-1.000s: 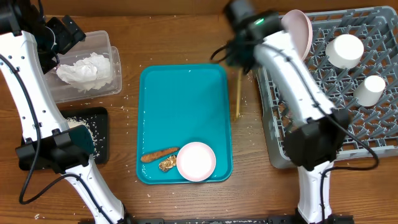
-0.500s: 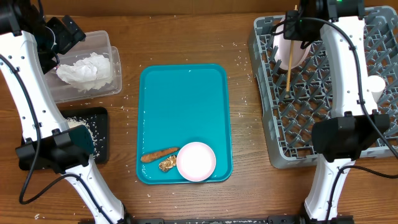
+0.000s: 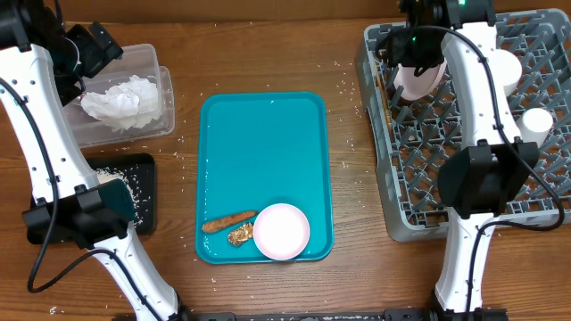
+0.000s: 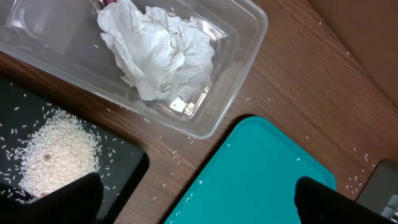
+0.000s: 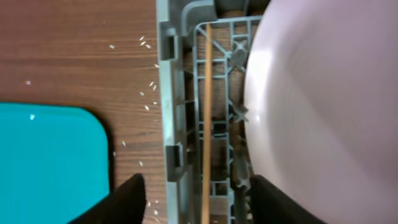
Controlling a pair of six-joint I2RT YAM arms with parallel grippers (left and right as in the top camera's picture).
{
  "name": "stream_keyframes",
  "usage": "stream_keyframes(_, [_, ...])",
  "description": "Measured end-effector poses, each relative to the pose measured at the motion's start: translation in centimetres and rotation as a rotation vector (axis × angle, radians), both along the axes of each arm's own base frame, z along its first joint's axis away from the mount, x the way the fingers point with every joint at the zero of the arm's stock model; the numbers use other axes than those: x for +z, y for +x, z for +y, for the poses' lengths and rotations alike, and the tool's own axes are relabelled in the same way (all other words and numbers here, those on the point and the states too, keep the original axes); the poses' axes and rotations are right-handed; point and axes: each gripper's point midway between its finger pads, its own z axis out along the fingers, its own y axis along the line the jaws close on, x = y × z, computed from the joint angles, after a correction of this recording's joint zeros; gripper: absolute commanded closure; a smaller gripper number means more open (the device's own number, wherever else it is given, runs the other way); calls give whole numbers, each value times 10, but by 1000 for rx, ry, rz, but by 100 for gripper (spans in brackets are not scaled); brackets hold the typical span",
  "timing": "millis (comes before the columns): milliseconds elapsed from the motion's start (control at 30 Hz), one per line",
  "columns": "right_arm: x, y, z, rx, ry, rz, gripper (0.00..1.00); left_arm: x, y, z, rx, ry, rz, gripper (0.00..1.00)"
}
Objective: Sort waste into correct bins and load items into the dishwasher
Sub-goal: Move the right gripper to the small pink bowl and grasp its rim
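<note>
My right gripper [image 5: 202,202] hangs open over the left edge of the grey dishwasher rack [image 5: 165,93]. A thin wooden chopstick [image 5: 205,112] lies lengthwise in the rack between the spread fingers, touching neither. A pink plate [image 5: 323,112] stands just right of it, also seen from above as the pink plate [image 3: 419,76]. On the teal tray [image 3: 263,152] sit a pale bowl [image 3: 282,231], a brown food scrap [image 3: 227,220] and a gold wrapper [image 3: 239,235]. My left gripper [image 4: 196,202] is open and holds nothing, high up near the bins.
A clear bin [image 3: 156,62] holds crumpled white tissue [image 3: 122,101]. A black bin [image 3: 143,169] with spilled rice lies below it. Two white cups [image 3: 538,120] [image 3: 504,67] stand in the rack's right part. Rice grains dot the wooden table.
The right arm swung from above the table to the rack with the chopstick, then opened its jaws; the chopstick now lies in the rack. The left arm has not moved.
</note>
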Motion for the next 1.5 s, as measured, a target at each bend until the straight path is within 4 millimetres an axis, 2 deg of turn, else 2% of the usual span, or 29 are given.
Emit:
stream_keyframes(200, [-2,-11,9,-4,56,51,40,0,0,0,0,0,0,0])
stream_keyframes(367, [2,-30,36,24,211,131,40,0,0,0,0,0,0,0])
stream_keyframes(467, [7,-49,55,50,292,202,40,0,0,0,0,0,0,0])
stream_keyframes(567, [15,-83,78,95,328,307,39,0,0,0,0,0,0,0])
stream_keyframes(633, [23,-95,98,140,338,320,35,0,0,0,0,0,0,0])
stream_keyframes(800, [30,-127,165,307,331,334,33,0,0,0,0,0,0,0])
stream_keyframes(967, [30,-178,236,478,294,372,32,0,0,-1,-2,-4,-1,0])
stream_keyframes(1067, [26,-210,268,540,237,390,11,1,1,-3,-7,-17,-5,0])
stream_keyframes(1133, [24,-237,292,598,199,398,8,1,1,-5,-10,-24,-8,0])
stream_keyframes(1300, [13,-280,317,596,95,421,4,1,1,-6,-12,-30,-9,0])
stream_keyframes(1433, [-11,-300,313,494,-39,460,5,1,2,-6,-14,-34,-11,0])
stream_keyframes(1500, [-27,-305,304,411,-105,491,9,1,2,-7,-15,-36,-11,0])
